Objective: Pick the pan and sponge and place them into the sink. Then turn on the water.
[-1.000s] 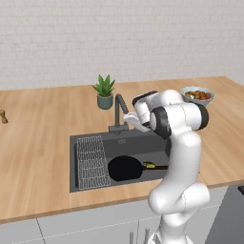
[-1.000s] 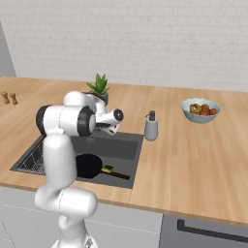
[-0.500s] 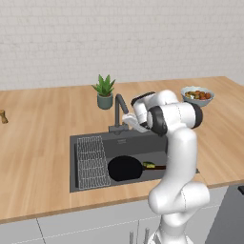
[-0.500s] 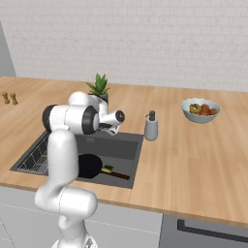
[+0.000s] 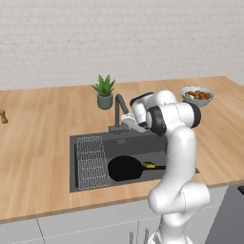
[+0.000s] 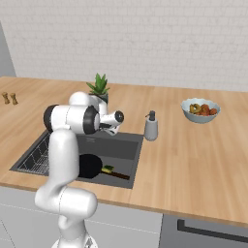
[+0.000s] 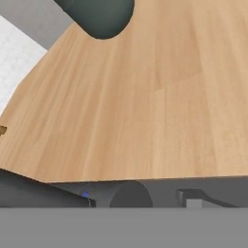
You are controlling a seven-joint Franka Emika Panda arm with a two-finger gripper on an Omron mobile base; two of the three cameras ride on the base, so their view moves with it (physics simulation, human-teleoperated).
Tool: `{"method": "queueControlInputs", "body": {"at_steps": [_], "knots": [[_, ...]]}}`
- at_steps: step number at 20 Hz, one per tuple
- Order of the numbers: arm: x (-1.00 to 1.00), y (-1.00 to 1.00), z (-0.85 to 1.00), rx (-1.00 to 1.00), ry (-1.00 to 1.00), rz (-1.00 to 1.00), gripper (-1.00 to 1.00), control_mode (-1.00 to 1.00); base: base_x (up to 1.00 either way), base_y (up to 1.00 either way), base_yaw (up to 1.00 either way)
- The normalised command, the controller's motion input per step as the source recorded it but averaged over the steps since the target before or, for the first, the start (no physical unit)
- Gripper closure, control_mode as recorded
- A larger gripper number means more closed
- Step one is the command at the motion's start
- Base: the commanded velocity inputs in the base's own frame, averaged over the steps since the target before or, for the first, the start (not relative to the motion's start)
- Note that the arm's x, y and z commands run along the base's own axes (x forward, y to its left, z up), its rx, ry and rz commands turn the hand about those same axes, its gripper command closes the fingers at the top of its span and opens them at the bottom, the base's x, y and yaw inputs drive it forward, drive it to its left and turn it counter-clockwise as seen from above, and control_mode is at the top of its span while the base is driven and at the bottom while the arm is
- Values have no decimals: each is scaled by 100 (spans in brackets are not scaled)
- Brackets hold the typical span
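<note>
Down in the sink (image 5: 90,183), the pan (image 5: 125,167) lies with the sponge (image 5: 148,165) touching it. By the faucet (image 5: 119,108), the gripper (image 5: 127,119) hovers; jaw state unclear.

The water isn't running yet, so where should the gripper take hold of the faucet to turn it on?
Probably the small lever at the faucet base, approached from the sink side: it sticks out sideways behind the basin, and the gripper sits beside it.

Two base cameras look forward and down from behind the arm — one from its left, one from its right — sharing the sink (image 5: 119,143) and table (image 5: 38,138); the hand camera sits close over the table's wood.
</note>
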Motion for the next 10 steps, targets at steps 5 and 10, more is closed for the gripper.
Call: {"method": "queueControlInputs", "body": {"at_steps": [5, 10], "knots": [[8, 1, -7, 0, 0, 0, 100, -100, 0, 0, 0], [0, 0, 0, 0, 0, 0, 100, -100, 0, 0, 0]]}}
